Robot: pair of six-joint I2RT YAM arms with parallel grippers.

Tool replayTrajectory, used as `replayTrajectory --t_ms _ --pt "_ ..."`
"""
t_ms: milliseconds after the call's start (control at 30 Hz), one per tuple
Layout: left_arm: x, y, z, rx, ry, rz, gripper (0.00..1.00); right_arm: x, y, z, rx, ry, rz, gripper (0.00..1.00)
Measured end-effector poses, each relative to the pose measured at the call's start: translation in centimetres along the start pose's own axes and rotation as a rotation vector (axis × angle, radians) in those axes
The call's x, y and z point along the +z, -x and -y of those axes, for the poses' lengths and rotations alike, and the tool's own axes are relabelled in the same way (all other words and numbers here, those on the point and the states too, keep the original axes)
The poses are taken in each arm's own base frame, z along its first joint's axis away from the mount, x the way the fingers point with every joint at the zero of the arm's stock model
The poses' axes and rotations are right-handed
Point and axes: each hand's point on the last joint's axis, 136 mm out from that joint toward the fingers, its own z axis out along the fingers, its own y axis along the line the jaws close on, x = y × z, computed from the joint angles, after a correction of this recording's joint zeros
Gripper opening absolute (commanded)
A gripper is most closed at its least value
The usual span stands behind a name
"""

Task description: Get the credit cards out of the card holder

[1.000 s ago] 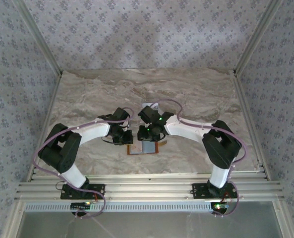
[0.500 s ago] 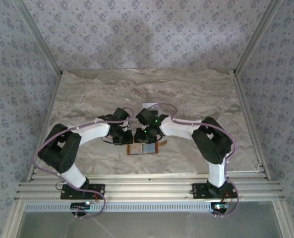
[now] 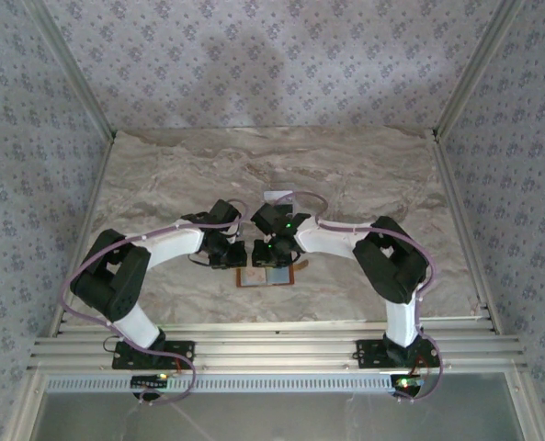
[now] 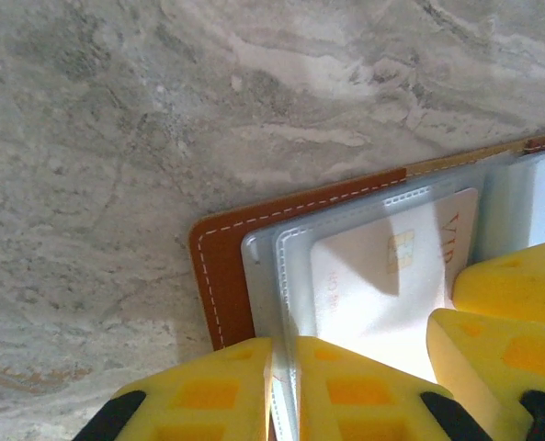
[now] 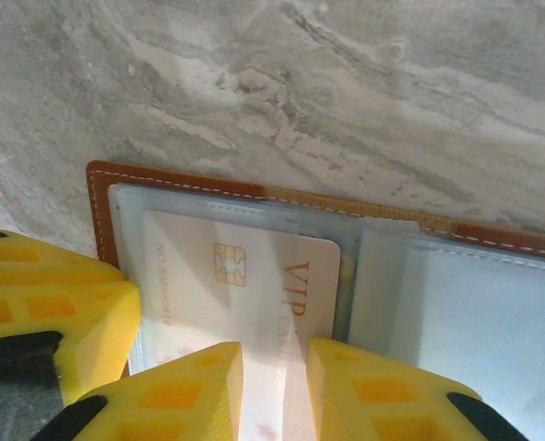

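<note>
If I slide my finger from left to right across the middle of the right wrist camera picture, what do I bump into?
Brown leather edge of the card holder → white card, with its gold chip first, then its red VIP letters → grey-blue pocket.

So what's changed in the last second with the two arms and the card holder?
The right arm swung its elbow inward, toward the left, and its wrist came slightly nearer over the card holder. No new grip shows: the right jaws are part open over the whitish credit card, and the left jaws are part open over the holder's clear sleeve. The left arm and the card holder stayed put.
</note>
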Motion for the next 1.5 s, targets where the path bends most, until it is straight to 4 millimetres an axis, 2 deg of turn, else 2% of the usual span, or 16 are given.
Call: replayTrajectory --t_ms 400,600,900,1167,1367,1500 --pt "0.0 0.0 0.0 -0.001 0.002 -0.002 0.15 -0.3 -0.2 0.4 -0.015 -0.049 0.008 0.27" --pt "-0.4 -0.1 -0.4 -0.006 0.027 -0.006 0.14 -1.3 -0.3 0.3 -0.015 -0.051 0.012 0.27" --pt "-1.7 0.6 1.6 0.021 -0.012 0.019 0.10 -2.6 0.4 0.1 -0.005 -0.019 0.041 0.27" --pt "-1.1 0.3 2.4 0.030 -0.047 -0.006 0.09 -2.0 -0.3 1.3 0.013 -0.018 0.013 0.24" --pt "0.5 0.0 1.6 0.020 -0.022 -0.044 0.08 -1.9 -0.4 0.7 0.009 0.013 0.007 0.24" --pt "0.6 0.1 1.6 0.031 -0.022 -0.043 0.07 -2.0 -0.2 0.3 0.006 0.031 0.009 0.24"
